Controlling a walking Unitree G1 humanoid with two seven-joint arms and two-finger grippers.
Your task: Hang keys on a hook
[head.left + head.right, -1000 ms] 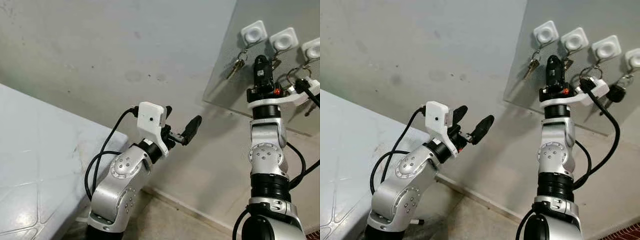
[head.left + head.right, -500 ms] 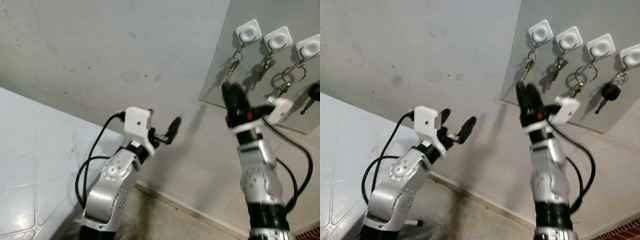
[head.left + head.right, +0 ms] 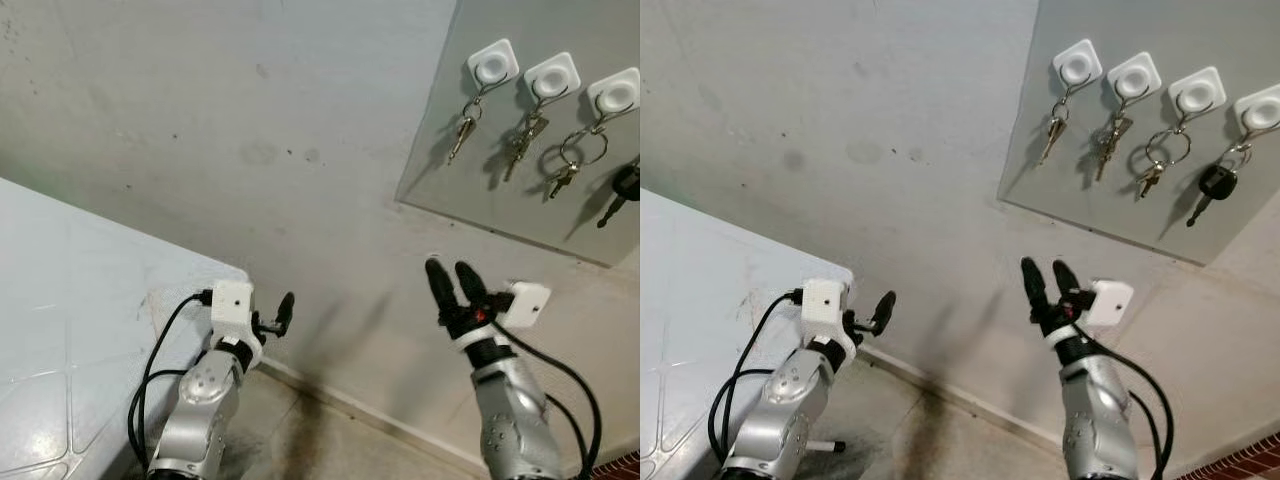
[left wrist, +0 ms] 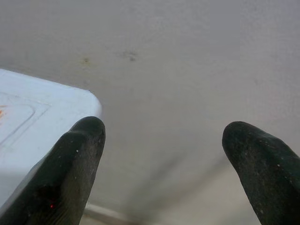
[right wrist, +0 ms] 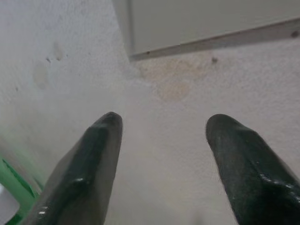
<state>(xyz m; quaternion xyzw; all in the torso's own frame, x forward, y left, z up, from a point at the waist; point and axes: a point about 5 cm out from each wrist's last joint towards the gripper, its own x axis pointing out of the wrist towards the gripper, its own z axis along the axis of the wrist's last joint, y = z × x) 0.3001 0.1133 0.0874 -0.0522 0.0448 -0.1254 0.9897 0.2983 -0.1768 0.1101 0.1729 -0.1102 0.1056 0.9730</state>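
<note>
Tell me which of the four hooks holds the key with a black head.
The rightmost hook: its key has a chunky black head, while the other three hooks carry plain metal keys.

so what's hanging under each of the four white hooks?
Under the four white hooks on the grey panel: three bunches of small metal keys, and a black-headed key rightmost. Nothing covered.
</note>
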